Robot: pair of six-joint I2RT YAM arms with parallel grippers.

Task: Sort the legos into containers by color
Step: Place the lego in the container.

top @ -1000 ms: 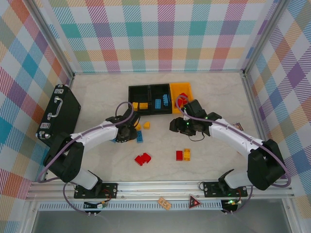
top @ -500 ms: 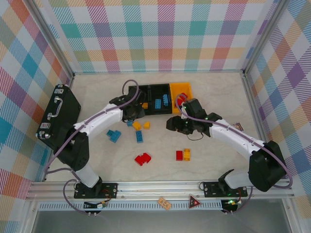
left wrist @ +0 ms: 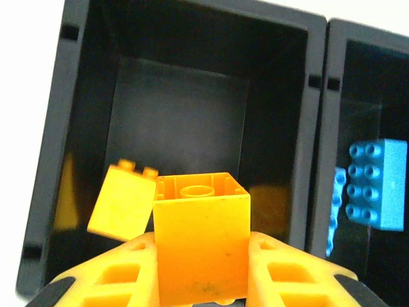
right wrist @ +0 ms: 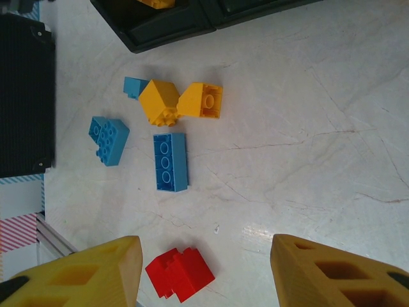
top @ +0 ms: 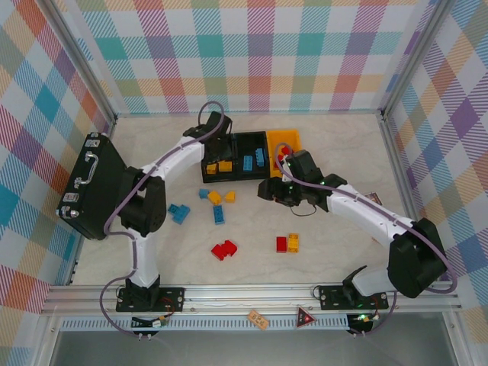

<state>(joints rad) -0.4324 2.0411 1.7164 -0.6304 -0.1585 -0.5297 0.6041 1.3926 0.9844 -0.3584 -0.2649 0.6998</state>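
Yellow lego (left wrist: 201,240) sits squeezed tight in the left pincer (left wrist: 201,259) just above the left black bin (left wrist: 179,109), and if it drops crooked it might bounce across to the blue legos (left wrist: 377,185) next door.

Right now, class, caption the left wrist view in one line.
Left gripper holds a yellow brick over a black bin containing another yellow brick.

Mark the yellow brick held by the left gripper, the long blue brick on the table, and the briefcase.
yellow brick (left wrist: 201,243): left wrist view, its smooth near face.
long blue brick (right wrist: 170,162): right wrist view, middle of its upward face.
briefcase (top: 103,171): top view, lid beside the handle.
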